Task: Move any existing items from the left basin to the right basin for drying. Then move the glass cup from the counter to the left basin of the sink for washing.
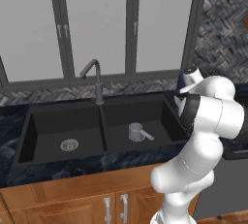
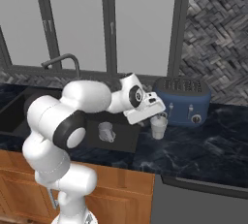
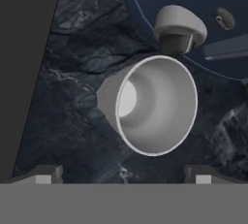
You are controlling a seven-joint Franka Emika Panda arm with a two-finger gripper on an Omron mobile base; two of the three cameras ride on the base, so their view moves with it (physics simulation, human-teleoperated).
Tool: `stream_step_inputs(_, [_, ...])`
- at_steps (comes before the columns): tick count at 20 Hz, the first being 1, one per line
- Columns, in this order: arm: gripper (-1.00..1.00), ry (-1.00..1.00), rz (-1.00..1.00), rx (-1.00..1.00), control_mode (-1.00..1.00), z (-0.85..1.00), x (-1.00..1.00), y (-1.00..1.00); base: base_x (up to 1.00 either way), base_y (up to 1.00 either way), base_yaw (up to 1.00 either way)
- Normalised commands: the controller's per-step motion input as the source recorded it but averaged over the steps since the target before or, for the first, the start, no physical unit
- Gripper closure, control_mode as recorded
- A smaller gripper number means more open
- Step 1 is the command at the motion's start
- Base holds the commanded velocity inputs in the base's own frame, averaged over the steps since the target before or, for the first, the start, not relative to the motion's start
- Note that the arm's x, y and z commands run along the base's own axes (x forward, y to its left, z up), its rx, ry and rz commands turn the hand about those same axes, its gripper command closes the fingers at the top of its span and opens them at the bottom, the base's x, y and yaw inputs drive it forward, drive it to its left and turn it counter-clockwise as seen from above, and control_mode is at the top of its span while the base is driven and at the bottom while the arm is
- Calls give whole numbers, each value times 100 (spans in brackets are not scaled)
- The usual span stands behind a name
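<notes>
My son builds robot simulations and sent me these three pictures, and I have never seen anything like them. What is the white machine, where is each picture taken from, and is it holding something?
It is a white robot arm with a two-finger gripper, in a computer-drawn kitchen. Two pictures come from cameras behind the arm, to its left and its right. The third looks along the hand itself.

In the dark stone counter sits a black sink with two bowls. The left basin has a silver drain. The right basin holds a metal cup with a handle.

Nothing is held. The gripper is open above a glass cup, which stands on the counter in front of a blue toaster.
</notes>
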Motion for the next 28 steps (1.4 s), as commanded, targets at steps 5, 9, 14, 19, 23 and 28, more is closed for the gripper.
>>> stream_step_inputs(5, [-100, 0, 0, 0, -100, -27, 13, -2, 0, 0, 0])
stream_step_inputs(9, [-100, 1, 0, 0, -100, -20, 18, -3, 0, 0, 0])
stream_step_inputs(14, [-100, 1, 0, 0, -100, -18, 18, -9, 0, 0, 0])
stream_step_inputs(19, [-100, 1, 0, 0, -100, -17, 12, -14, 0, 0, 0])
stream_step_inputs(23, [-100, 0, 0, 0, -100, -11, 0, -7, 0, 0, 0])
stream_step_inputs(28, [100, 0, 0, 0, -100, -16, 0, 0, 0, 0, 0])
